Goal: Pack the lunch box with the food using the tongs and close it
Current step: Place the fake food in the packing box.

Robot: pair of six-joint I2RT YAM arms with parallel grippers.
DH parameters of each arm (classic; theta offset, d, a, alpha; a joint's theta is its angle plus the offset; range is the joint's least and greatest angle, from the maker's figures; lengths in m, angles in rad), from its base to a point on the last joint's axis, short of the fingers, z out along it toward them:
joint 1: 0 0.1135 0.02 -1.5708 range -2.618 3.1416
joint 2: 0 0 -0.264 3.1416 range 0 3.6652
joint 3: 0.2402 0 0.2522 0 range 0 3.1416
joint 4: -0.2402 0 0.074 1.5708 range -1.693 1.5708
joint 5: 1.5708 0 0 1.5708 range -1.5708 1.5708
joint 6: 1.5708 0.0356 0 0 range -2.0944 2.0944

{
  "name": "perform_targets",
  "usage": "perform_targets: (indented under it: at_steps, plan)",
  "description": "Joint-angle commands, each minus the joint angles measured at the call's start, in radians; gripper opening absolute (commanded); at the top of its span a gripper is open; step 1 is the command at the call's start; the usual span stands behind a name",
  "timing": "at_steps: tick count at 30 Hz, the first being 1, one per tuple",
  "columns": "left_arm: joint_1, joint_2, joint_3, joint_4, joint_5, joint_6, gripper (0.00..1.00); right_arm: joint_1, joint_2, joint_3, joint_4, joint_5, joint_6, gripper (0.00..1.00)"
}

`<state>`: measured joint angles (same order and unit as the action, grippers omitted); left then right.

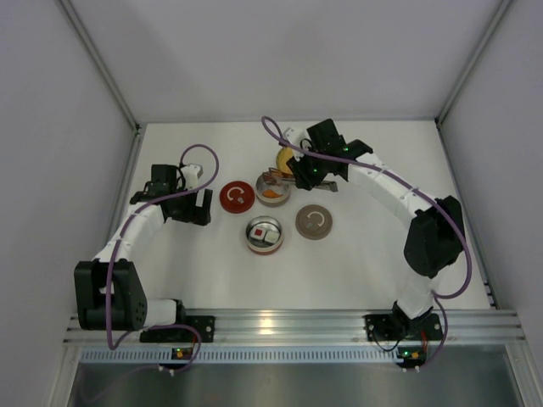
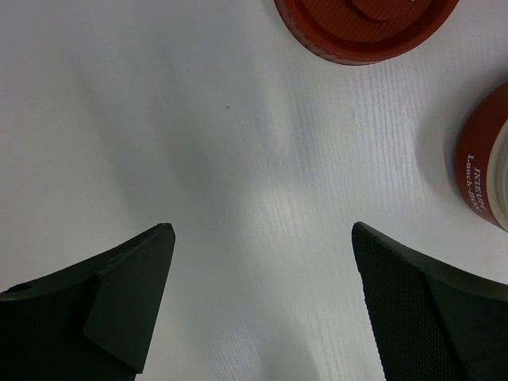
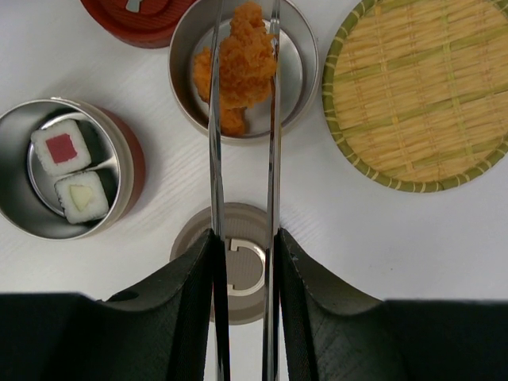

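Right gripper (image 3: pixel 246 238): jaws drawn together and clamped on the tongs (image 3: pixel 273 119), gripped low on their two arms. The long axis of the tongs runs straight up the right wrist frame from the jaws. Their arms are pinched near parallel, with an orange battered piece (image 3: pixel 246 55) caught between them at upper centre. That piece sits directly over the open steel container (image 3: pixel 295 79), with further orange pieces beneath it in the bowl. The drop point therefore lies dead ahead of the jaws along the tongs' axis, with no sideways offset apparent. Whether the piece hangs clear of the pieces below or rests on them cannot be told. Under the tongs, just ahead of the fingers, lies a beige lid (image 3: pixel 242 226). At left, a second steel container (image 3: pixel 24 135) holds a red-topped rice cube (image 3: pixel 61 147) and a pale-topped one (image 3: pixel 82 196), side by side. A red lid (image 3: pixel 131 20) lies at upper left, and the woven plate (image 3: pixel 421 95) at upper right carries no food. Left gripper (image 2: pixel 262 230): jaws wide apart over bare table, nothing between them. It is well apart from the orange piece, so the right arm is plainly the nearer. Judged step: release into the bowl, lids to follow.
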<state>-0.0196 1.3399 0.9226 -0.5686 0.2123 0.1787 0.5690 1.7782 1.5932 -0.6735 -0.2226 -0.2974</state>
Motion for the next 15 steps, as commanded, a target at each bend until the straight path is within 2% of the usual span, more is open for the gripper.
perform_targets:
  at_steps: [1, 5, 11, 15]
  plan:
    - [0.004, -0.008, -0.001, 0.024, 0.007, 0.001, 0.98, 0.006, 0.0, -0.006, 0.1, 0.009, -0.034, 0.19]
    - [0.004, -0.002, 0.001, 0.029, 0.009, 0.001, 0.98, 0.006, -0.003, -0.021, 0.11, 0.023, -0.039, 0.21]
    - [0.004, 0.005, 0.005, 0.027, 0.016, 0.001, 0.98, 0.008, 0.0, -0.022, 0.123, 0.042, -0.048, 0.35]
    - [0.004, 0.008, 0.013, 0.021, 0.016, -0.002, 0.98, 0.006, 0.004, -0.022, 0.123, 0.039, -0.052, 0.41]
